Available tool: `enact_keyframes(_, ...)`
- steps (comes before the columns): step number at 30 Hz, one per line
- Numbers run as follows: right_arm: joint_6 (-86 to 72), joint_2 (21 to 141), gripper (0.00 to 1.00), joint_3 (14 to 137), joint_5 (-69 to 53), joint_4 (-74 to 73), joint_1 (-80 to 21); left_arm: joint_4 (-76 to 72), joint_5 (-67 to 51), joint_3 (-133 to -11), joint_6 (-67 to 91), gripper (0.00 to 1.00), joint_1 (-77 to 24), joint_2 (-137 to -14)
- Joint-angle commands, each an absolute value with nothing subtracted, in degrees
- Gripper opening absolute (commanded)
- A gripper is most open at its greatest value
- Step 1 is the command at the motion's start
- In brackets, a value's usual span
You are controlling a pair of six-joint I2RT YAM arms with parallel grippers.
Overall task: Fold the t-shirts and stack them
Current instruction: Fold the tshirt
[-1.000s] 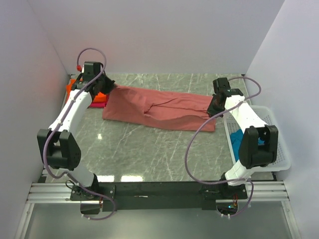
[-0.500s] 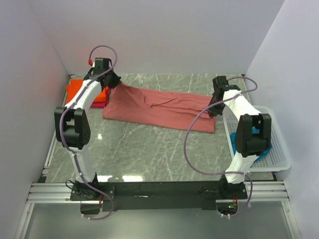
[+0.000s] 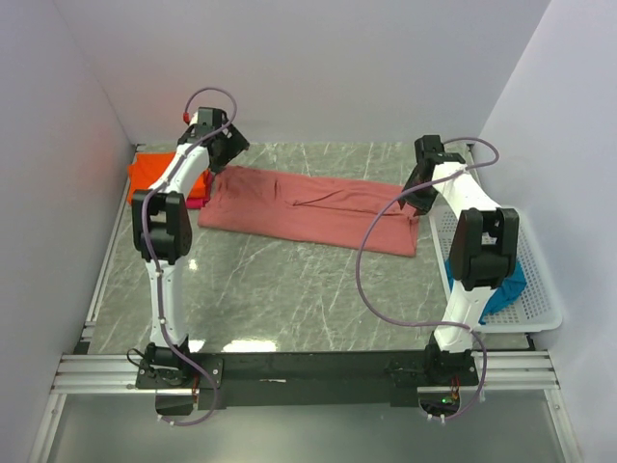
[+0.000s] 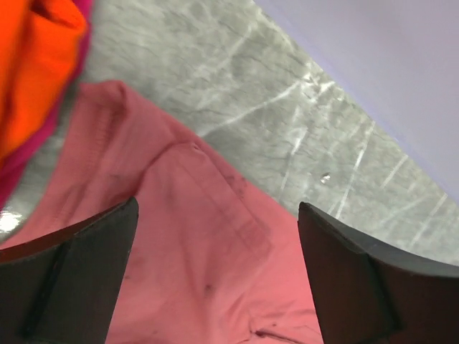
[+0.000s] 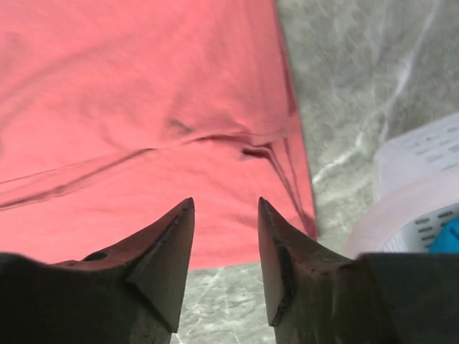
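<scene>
A dusty brick-red t-shirt (image 3: 308,210) lies folded into a long band across the back of the table. My left gripper (image 3: 229,147) hovers over its left end, jaws wide open and empty; in the left wrist view the gripper (image 4: 217,208) frames the shirt's sleeve (image 4: 208,244). My right gripper (image 3: 415,200) hangs over the shirt's right end, jaws apart; in the right wrist view nothing sits in the gripper (image 5: 226,202) and the cloth (image 5: 143,93) lies below. An orange t-shirt (image 3: 154,172) rests on a pink-red one (image 4: 18,179) at the far left. A teal-blue t-shirt (image 3: 506,282) lies in the basket.
A white lattice basket (image 3: 545,289) stands along the table's right edge, its rim (image 5: 409,179) close to my right gripper. White walls close in the back and both sides. Grey marble table (image 3: 289,299) shows in front of the shirt.
Both grippers have opened and let go of the brick-red shirt's ends. The left arm has swung back and to the right, the right arm slightly back. The shirt now lies flatter.
</scene>
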State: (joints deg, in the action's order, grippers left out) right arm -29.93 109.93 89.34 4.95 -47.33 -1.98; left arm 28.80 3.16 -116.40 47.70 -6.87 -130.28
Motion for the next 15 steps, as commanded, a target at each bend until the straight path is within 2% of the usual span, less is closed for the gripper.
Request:
enact_keyframes(1,-27.87,107.58,0.5,92.02,2.03,-45.27,-1.84,29.98,6.94,-117.17,48.34,0.99,-6.68,-126.31)
enact_keyframes(8,-24.17,109.4,0.64,94.64,-5.62,-40.6,-3.69,27.42,5.45,-109.69,47.81,0.99,-9.4,-120.76)
enact_keyframes(11,-23.73,114.85,0.67,100.17,-7.29,-40.43,-4.48,29.08,5.1,-109.33,47.11,0.99,-11.68,-123.64)
enact_keyframes(15,-23.12,121.36,0.75,107.13,-7.82,-40.6,-4.66,34.44,5.46,-114.33,46.85,0.99,-12.83,-129.98)
